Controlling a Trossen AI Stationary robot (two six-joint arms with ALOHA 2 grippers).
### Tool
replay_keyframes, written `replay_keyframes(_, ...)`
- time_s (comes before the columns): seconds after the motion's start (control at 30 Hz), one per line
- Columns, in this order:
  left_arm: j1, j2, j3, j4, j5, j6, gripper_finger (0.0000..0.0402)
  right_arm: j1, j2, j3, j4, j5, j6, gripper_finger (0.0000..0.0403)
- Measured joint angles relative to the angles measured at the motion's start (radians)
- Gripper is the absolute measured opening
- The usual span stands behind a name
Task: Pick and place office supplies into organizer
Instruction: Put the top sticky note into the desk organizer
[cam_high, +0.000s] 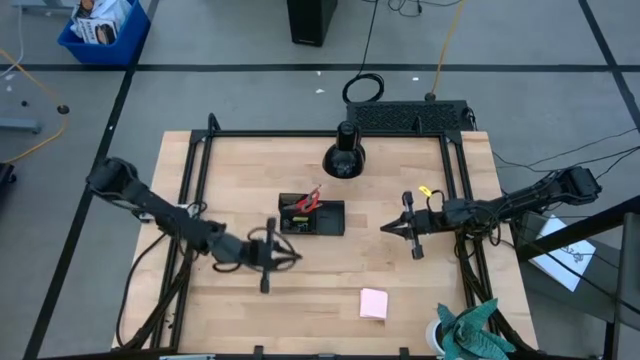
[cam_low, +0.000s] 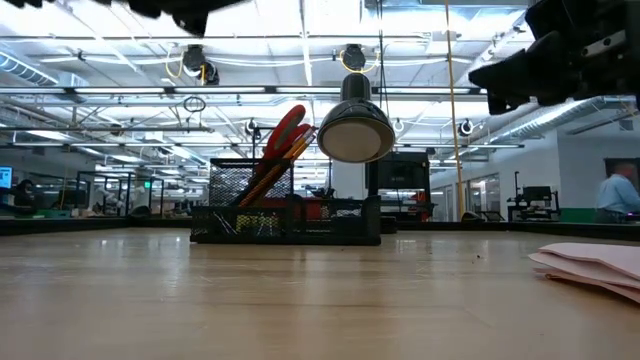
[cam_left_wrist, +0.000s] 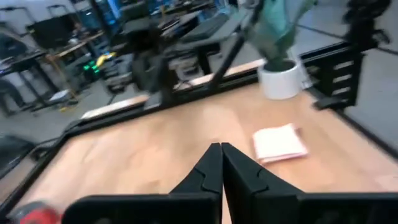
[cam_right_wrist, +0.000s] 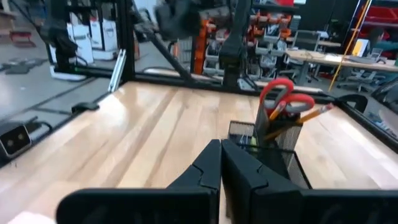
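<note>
The black organizer (cam_high: 312, 217) sits in the middle of the frame on the tabletop (cam_high: 250, 170). The red scissors (cam_high: 308, 200) and orange pencils (cam_right_wrist: 306, 116) stand in its tall end — handles up, likely so they don't tip. The pink sticky-note pad (cam_high: 373, 303) lies alone at lower right, not put away yet. The left end effector (cam_high: 283, 252) and right end effector (cam_high: 392, 228) are both clenched and empty — one on each side of the organizer.

organizer (cam_high: 312, 217) mid-table, pink pad (cam_high: 373, 303) apart
</note>
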Motion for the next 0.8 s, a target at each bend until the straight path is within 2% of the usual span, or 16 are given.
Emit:
replay_keyframes(0.13, -0.035, 0.115, 0.067, -0.002, 0.010, -0.041, 0.0005, 0.000, 0.004, 0.000, -0.070, -0.056, -0.008, 0.0004)
replay_keyframes(0.2, -0.040, 0.182, 0.099, -0.001, 0.056, -0.073, 0.0006, 0.000, 0.010, 0.000, -0.109, -0.099, -0.001, 0.0004)
replay_keyframes(0.3, -0.049, 0.285, 0.155, -0.001, 0.144, -0.114, 0.0002, 0.001, 0.011, -0.001, -0.126, -0.109, 0.038, 0.0004)
replay_keyframes(0.47, -0.069, 0.434, 0.291, 0.000, 0.268, -0.100, 0.0008, 0.013, 0.042, -0.001, -0.148, -0.261, 0.068, 0.0004)
replay_keyframes(0.57, -0.070, 0.498, 0.376, -0.009, 0.292, -0.095, 0.0004, 0.059, 0.073, 0.000, -0.101, -0.246, 0.088, 0.0004)
replay_keyframes(0.8, -0.045, 0.607, 0.507, -0.040, 0.272, -0.142, 0.0010, 0.199, 0.149, 0.058, -0.079, -0.080, 0.015, 0.0004)
